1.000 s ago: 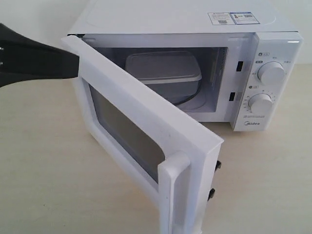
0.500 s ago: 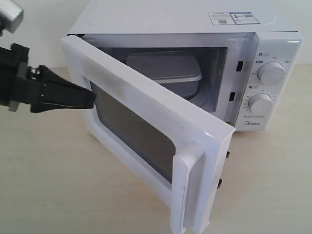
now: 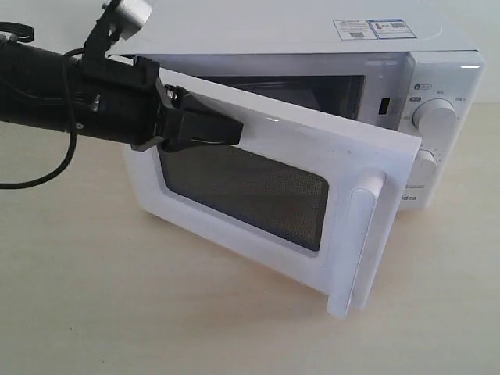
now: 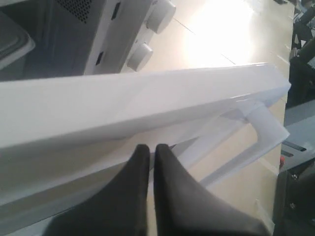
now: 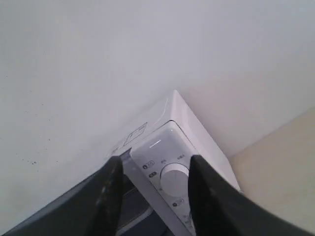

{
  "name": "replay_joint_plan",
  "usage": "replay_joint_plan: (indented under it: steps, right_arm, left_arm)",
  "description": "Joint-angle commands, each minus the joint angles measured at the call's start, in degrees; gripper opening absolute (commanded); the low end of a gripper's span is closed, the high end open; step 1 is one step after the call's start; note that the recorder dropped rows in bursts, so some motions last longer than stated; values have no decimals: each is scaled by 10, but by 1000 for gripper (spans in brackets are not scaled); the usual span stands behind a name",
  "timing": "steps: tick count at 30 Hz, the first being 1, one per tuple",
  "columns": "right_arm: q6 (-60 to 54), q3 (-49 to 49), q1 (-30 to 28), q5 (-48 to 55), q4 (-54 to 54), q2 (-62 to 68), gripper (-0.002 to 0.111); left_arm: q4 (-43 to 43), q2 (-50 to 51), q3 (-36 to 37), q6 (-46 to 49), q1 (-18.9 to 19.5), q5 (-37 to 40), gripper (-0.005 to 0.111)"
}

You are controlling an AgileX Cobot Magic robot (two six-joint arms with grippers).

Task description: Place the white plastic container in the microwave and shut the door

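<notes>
The white microwave [image 3: 312,31] stands at the back of the table. Its door [image 3: 266,129] is partly open, with the dark mesh window [image 3: 242,191] and bar handle [image 3: 361,234] facing the camera. My left gripper [image 3: 233,130] is shut, its black tips pressed against the door's outer face above the window. From the left wrist, the fingertips [image 4: 151,147] touch the door's top edge [image 4: 123,103]. A corner of the white plastic container [image 4: 12,44] shows inside the cavity; the door hides it from the exterior camera. My right gripper [image 5: 155,161] is open and empty, away from the microwave.
Two round dials [image 3: 435,116] sit on the right panel; the lower one is half hidden behind the door's edge. Stickers [image 3: 373,29] lie on the microwave's top. A pale wooden tabletop [image 3: 156,312] spreads in front. A black cable [image 3: 39,180] loops under the left arm.
The door has swung from wide open to nearly half shut. My left arm has moved right, pushing on the door's outer face. The container is now hidden from the exterior camera.
</notes>
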Motion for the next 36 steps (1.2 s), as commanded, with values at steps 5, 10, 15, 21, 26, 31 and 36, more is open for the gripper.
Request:
replay_joint_plan:
  steps: [5,10,15,21,26,31,36]
  right_arm:
    - [-130,-183,0,140,6,-3,42]
    - [-276,-283,0,252,104,58,42]
    - [-446,-355,0,365,292,151,42]
    - [-522,-375,0,407,431,242,42]
    - [-521,-375,0,401,427,284,42]
    - [-652,-374,0,432,517,335,42]
    - [-786,-343,0,450,722,384,42]
  left_arm:
    - [-23,41,-48,2,-16,-9,4]
    - [-25,65,-78,2,-36,-22,4]
    - [-25,58,-98,-18,-37,-24,4]
    - [13,27,-102,-34,-37,4,4]
    - [107,-22,-102,-95,-37,6,4]
    - [162,-86,-102,-157,-37,14,4]
    - [164,-134,-102,-157,-37,17,4]
